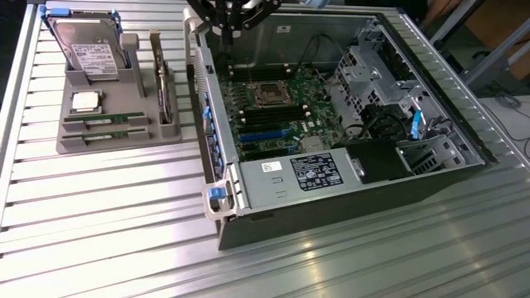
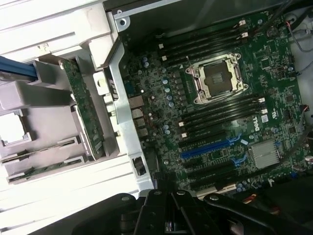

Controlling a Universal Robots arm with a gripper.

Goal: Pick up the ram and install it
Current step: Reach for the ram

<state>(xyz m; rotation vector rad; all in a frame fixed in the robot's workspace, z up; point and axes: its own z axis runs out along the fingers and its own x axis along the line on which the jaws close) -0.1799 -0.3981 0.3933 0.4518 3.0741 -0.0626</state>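
Ribbed metal table (image 1: 108,205) holds a grey tray (image 1: 74,146) with two ram sticks (image 1: 105,116) seated at the exterior view's left, well apart from the gripper (image 1: 228,28), closed and empty above the open computer case (image 1: 331,205); wrist view: fingers (image 2: 159,213) pressed together over the motherboard (image 2: 220,122)

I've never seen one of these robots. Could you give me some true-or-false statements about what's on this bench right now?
1. Both ram sticks lie in the gray tray. True.
2. The gripper holds a ram stick. False: it is shut on nothing, above the computer case.
3. The processor socket on the motherboard is empty. True.
4. The hard drive sits inside the case. False: it stands in the tray.
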